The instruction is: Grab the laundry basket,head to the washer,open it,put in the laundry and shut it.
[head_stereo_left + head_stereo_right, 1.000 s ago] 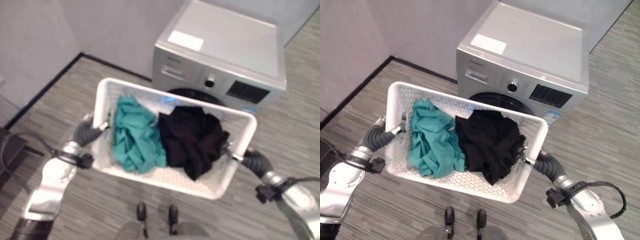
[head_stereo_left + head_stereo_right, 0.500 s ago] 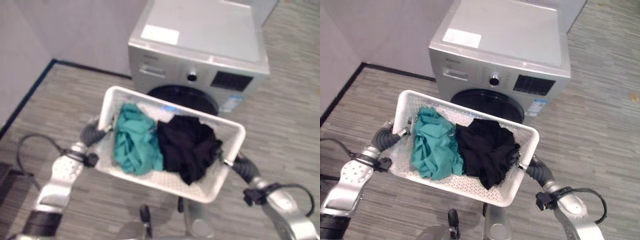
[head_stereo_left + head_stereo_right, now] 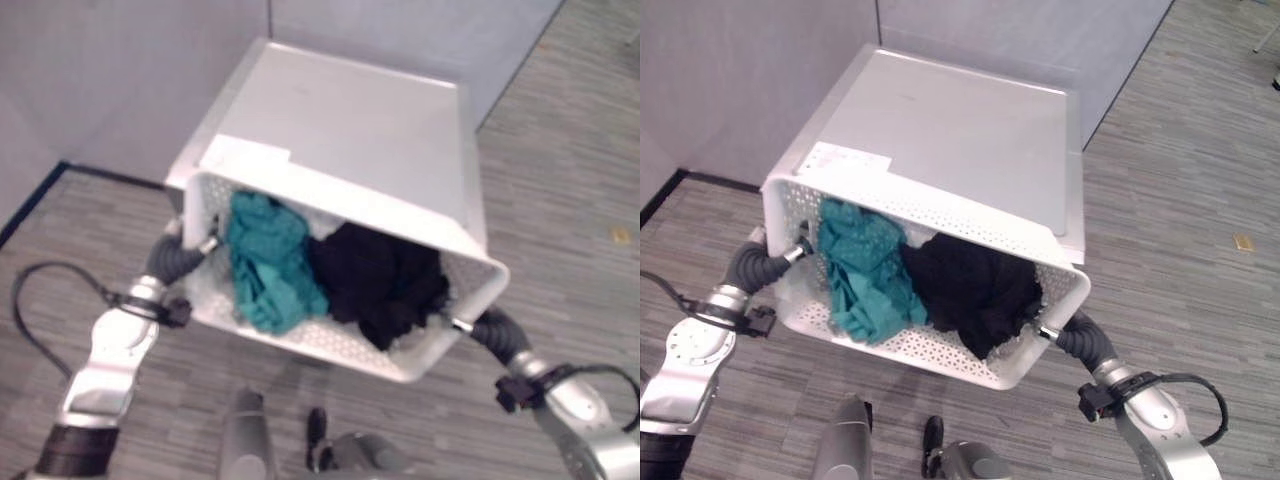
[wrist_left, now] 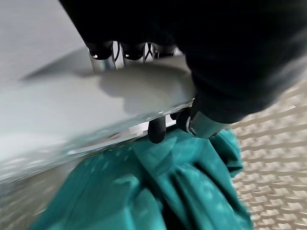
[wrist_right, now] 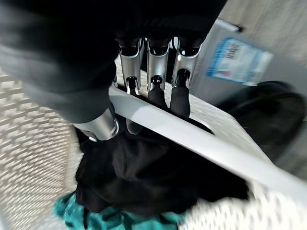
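your left hand (image 4: 158, 127) and right hand (image 5: 153, 91) are curled round the laundry basket (image 3: 940, 350) rims at 9 and 3 o'clock. it looks light but flexy, so keep it level by the washer (image 3: 950, 130).

Perforated white plastic basket (image 3: 940, 350); smooth metal washer (image 3: 950, 130).

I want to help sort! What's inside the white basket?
Inside the white perforated plastic laundry basket: a crumpled teal garment beside a black garment. Anything beneath them is covered.

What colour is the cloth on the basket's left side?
Teal green, clearest in the right eye view.
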Motion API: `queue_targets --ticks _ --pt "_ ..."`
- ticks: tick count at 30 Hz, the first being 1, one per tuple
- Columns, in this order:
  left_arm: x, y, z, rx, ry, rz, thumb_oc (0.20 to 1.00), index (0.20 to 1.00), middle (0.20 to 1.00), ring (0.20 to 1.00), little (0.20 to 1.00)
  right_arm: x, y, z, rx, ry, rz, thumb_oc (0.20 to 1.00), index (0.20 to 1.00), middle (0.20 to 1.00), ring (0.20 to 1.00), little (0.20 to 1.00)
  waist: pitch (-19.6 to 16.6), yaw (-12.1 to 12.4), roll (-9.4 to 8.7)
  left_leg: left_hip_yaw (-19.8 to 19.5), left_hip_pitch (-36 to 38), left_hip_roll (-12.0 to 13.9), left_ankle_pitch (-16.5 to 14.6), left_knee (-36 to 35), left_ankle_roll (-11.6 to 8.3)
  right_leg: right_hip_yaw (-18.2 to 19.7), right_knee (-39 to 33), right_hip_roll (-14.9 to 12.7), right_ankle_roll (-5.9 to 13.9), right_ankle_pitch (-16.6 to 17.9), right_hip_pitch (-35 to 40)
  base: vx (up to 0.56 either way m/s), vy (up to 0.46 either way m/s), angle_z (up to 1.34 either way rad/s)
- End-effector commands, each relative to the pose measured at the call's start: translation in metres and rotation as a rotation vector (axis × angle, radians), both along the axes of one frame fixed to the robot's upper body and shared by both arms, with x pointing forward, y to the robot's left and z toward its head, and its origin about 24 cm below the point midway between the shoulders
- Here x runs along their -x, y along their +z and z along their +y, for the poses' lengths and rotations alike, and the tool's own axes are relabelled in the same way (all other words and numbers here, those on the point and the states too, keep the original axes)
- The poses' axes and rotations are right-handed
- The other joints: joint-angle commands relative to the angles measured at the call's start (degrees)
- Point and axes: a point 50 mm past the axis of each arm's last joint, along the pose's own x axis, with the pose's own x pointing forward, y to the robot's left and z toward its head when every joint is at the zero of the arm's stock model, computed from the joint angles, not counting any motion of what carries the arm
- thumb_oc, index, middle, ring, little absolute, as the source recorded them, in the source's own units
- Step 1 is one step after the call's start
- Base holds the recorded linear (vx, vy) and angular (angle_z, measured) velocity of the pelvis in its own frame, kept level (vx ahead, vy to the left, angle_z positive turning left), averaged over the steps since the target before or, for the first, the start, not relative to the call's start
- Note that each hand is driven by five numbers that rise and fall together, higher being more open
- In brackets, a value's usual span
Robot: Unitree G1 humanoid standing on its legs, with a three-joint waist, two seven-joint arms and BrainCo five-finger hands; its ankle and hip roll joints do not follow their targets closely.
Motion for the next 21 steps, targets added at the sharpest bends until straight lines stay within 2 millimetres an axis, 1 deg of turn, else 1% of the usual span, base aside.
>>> queue_targets --ticks 1,2,3,4,5,6,7,8,9,11,12,13,14,15,16,18,19,21 --pt "-0.006 0.026 0.000 0.008 -0.007 -0.124 0.200 0.200 0.200 0.200 0.200 -0.026 0.032 -0.023 0.032 -0.107 -0.168 0.200 0.200 0.200 0.200 0.200 -0.7 2.0 1.44 -2.8 12.4 1.3 2.9 -9.3 1.07 5.7 3.0 -4.3 3.81 -0.1 -4.6 0.17 0.083 -0.92" --pt "-0.005 0.025 0.001 0.003 -0.006 -0.117 0.200 0.200 0.200 0.200 0.200 -0.025 0.029 -0.022 0.025 -0.098 -0.156 0.200 0.200 0.200 0.200 0.200 -1.6 2.1 1.48 -3.6 14.1 1.7 2.9 -11.6 0.87 6.0 2.9 -4.4 3.88 -0.2 -4.4 0.36 0.251 -0.98" --pt "-0.004 0.023 -0.001 -0.009 -0.023 -0.100 0.200 0.200 0.200 0.200 0.200 -0.021 0.024 -0.022 0.024 -0.095 -0.130 0.200 0.200 0.200 0.200 0.200 -3.2 1.5 2.40 -2.2 17.0 2.7 2.0 -15.5 0.27 5.3 2.8 -5.3 4.40 -0.9 -3.6 0.29 0.241 -0.64" --pt "-0.004 0.022 0.001 -0.013 -0.018 -0.096 0.200 0.200 0.200 0.200 0.200 -0.019 0.022 -0.021 0.019 -0.090 -0.120 0.200 0.200 0.200 0.200 0.200 -3.7 1.5 2.75 -1.7 18.1 2.7 1.9 -17.0 0.16 5.5 2.8 -5.8 4.53 -0.9 -3.3 0.23 0.219 -0.12" --pt "-0.004 0.022 0.001 -0.014 -0.018 -0.094 0.200 0.200 0.200 0.200 0.200 -0.019 0.022 -0.020 0.019 -0.089 -0.119 0.200 0.200 0.200 0.200 0.200 -3.7 1.7 2.69 -1.4 18.5 2.7 2.1 -17.4 0.17 5.7 2.8 -5.8 4.55 -0.9 -3.2 0.10 0.143 0.15" --pt "-0.004 0.021 0.001 -0.017 -0.017 -0.091 0.200 0.200 0.200 0.200 0.200 -0.020 0.020 -0.017 0.005 -0.074 -0.111 0.200 0.200 0.200 0.200 0.200 -4.2 1.8 3.07 -1.6 19.5 2.2 1.5 -18.4 0.21 6.0 2.9 -6.6 5.05 -0.7 -3.2 0.07 0.231 0.19" --pt "-0.003 0.022 0.003 -0.034 -0.024 -0.087 0.200 0.200 0.200 0.200 0.200 -0.020 0.019 -0.014 -0.015 -0.055 -0.101 0.200 0.200 0.200 0.200 0.200 -4.6 2.0 3.49 -1.3 20.3 1.0 1.3 -19.5 0.43 6.5 2.7 -8.1 5.84 0.5 -3.7 0.10 0.232 0.03" --pt "-0.002 0.022 0.003 -0.034 -0.023 -0.085 0.200 0.200 0.200 0.200 0.200 -0.020 0.019 -0.014 -0.015 -0.054 -0.099 0.200 0.200 0.200 0.200 0.200 -4.8 2.1 3.50 -1.0 20.8 1.1 0.8 -19.7 0.48 6.7 2.7 -8.0 5.88 0.0 -3.4 0.05 0.228 -0.07" --pt "-0.002 0.023 0.005 -0.039 -0.026 -0.081 0.200 0.200 0.200 0.200 0.200 -0.020 0.021 -0.011 -0.031 -0.038 -0.102 0.200 0.200 0.200 0.200 0.200 -4.8 2.1 3.53 -0.7 20.9 0.7 1.0 -20.1 0.52 7.0 2.6 -8.6 6.28 0.8 -3.9 0.07 0.177 -0.23" --pt "-0.001 0.030 0.011 -0.064 -0.016 -0.095 0.200 0.200 0.200 0.200 0.200 -0.022 0.031 -0.007 -0.061 0.005 -0.126 0.200 0.200 0.200 0.200 0.200 -5.4 2.6 3.52 -0.1 21.9 -0.3 0.0 -21.1 1.21 8.0 1.9 -9.8 7.21 1.4 -4.2 0.06 0.172 -0.37" --pt "-0.001 0.030 0.011 -0.064 -0.016 -0.094 0.200 0.200 0.200 0.200 0.200 -0.022 0.030 -0.007 -0.062 0.006 -0.125 0.200 0.200 0.200 0.200 0.200 -5.6 2.7 3.57 0.0 22.2 -0.2 -0.5 -21.2 1.26 8.0 1.9 -9.8 7.25 0.9 -3.9 0.03 0.075 -0.25" --pt "-0.001 0.033 0.011 -0.073 -0.018 -0.099 0.200 0.200 0.200 0.200 0.200 -0.023 0.034 -0.007 -0.073 0.011 -0.136 0.200 0.200 0.200 0.200 0.200 -5.6 2.7 3.43 0.5 22.0 -0.4 -0.1 -21.1 1.29 7.9 1.7 -10.2 7.47 1.6 -4.2 0.06 0.060 -0.08" --pt "-0.001 0.035 0.012 -0.076 -0.017 -0.103 0.200 0.200 0.200 0.200 0.200 -0.024 0.039 -0.007 -0.080 0.015 -0.150 0.200 0.200 0.200 0.200 0.200 -5.8 2.8 3.37 1.0 22.4 -0.5 -0.8 -21.1 1.47 7.9 1.4 -10.5 7.71 1.3 -3.8 0.07 0.099 -0.07" --pt "-0.005 0.045 0.013 -0.092 -0.016 -0.132 0.200 0.200 0.200 0.200 0.200 -0.031 0.052 -0.010 -0.075 0.016 -0.194 0.200 0.200 0.200 0.200 0.200 -6.2 2.8 3.28 1.3 22.8 -0.7 -1.5 -20.8 1.71 8.1 1.1 -10.9 8.12 1.5 -3.6 0.10 0.070 -0.09" --pt "-0.007 0.049 0.013 -0.093 -0.018 -0.142 0.200 0.200 0.200 0.200 0.200 -0.035 0.057 -0.011 -0.073 0.010 -0.213 0.200 0.200 0.200 0.200 0.200 -6.3 2.9 3.25 1.6 22.9 -0.8 -1.6 -20.7 1.82 8.2 0.9 -11.0 8.20 1.6 -3.5 0.08 0.066 -0.11" --pt "-0.012 0.061 0.013 -0.105 -0.022 -0.174 0.200 0.200 0.200 0.200 0.200 -0.043 0.076 -0.015 -0.059 0.009 -0.278 0.200 0.200 0.200 0.200 0.200 -6.4 2.9 3.16 1.9 22.8 -1.0 -1.4 -20.5 1.86 8.3 0.8 -11.4 8.40 2.1 -3.5 0.04 0.035 -0.13" --pt "-0.014 0.067 0.013 -0.110 -0.023 -0.189 0.200 0.200 0.200 0.200 0.200 -0.045 0.084 -0.016 -0.048 0.010 -0.301 0.200 0.200 0.200 0.200 0.200 -6.8 2.9 3.22 1.9 23.2 -0.9 -2.0 -20.6 1.92 8.2 0.6 -11.3 8.49 1.6 -3.1 0.00 0.019 -0.08" --pt "-0.015 0.067 0.013 -0.109 -0.024 -0.192 0.200 0.200 0.200 0.200 0.200 -0.046 0.084 -0.016 -0.049 0.009 -0.303 0.200 0.200 0.200 0.200 0.200 -6.6 2.9 3.13 2.0 22.9 -1.0 -1.4 -20.5 1.91 8.3 0.6 -11.5 8.48 2.1 -3.4 0.00 0.000 0.00"
